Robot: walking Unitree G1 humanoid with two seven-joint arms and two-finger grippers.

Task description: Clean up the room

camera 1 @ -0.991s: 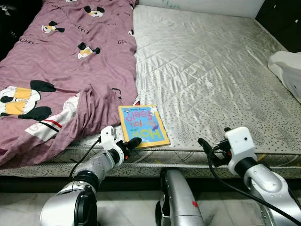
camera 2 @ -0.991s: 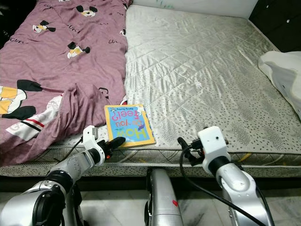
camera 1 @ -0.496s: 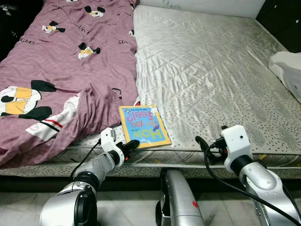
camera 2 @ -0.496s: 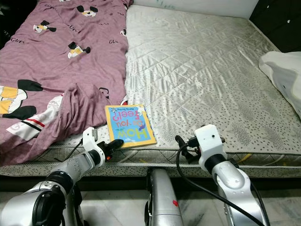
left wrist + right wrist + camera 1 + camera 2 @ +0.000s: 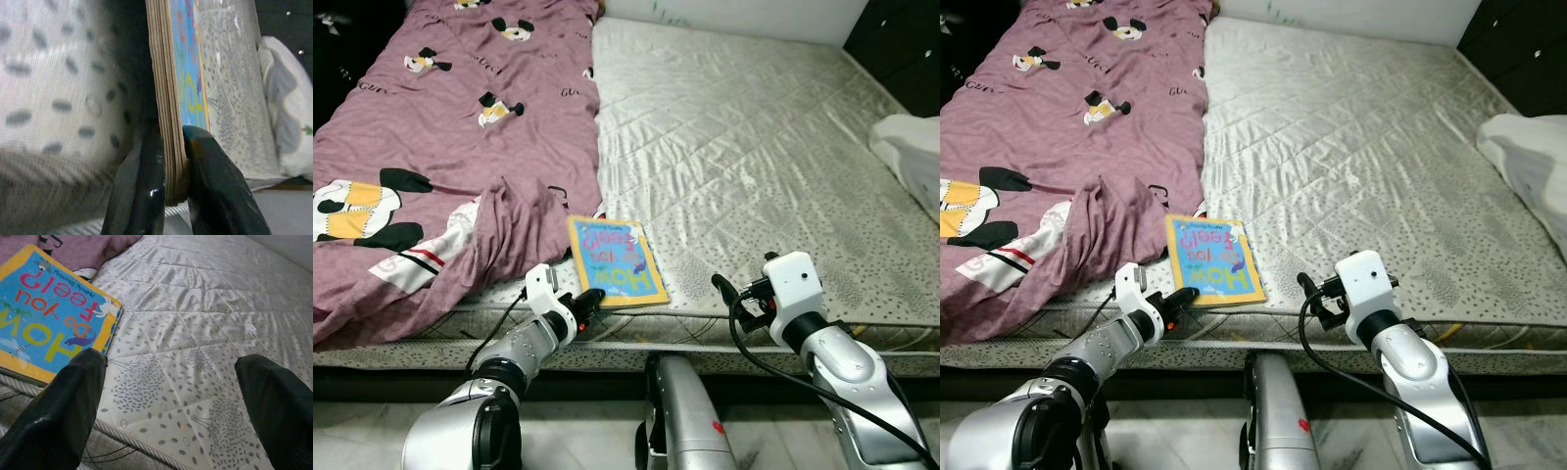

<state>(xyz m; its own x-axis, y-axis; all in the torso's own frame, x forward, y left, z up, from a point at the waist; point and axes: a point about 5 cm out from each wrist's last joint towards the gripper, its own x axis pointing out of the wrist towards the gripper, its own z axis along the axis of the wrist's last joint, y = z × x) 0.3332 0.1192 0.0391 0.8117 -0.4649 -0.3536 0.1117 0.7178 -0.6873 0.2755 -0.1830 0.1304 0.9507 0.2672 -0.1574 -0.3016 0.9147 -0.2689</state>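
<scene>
A blue and yellow children's board book [image 5: 617, 261] lies on the pale mattress [image 5: 754, 157] close to its front edge, beside a rumpled purple blanket [image 5: 440, 147]. My left gripper [image 5: 590, 298] is shut on the book's near corner; in the left wrist view both black fingers [image 5: 142, 191] pinch the stacked pages [image 5: 168, 142]. My right gripper [image 5: 722, 290] hangs open over the mattress's front edge, to the right of the book and apart from it. The right wrist view has the book [image 5: 44, 333] beyond its spread fingers [image 5: 63, 416].
A white pillow or bundle [image 5: 911, 157] lies at the bed's right edge. Dark furniture [image 5: 901, 39] stands behind it. The mattress's front side [image 5: 607, 338] runs across below the grippers, with tiled floor [image 5: 372, 431] underneath.
The right gripper has drifted left and a bit forward, closer to the book. The book's near edge has shifted slightly in the left gripper's hold. The camera has also shifted a little.
</scene>
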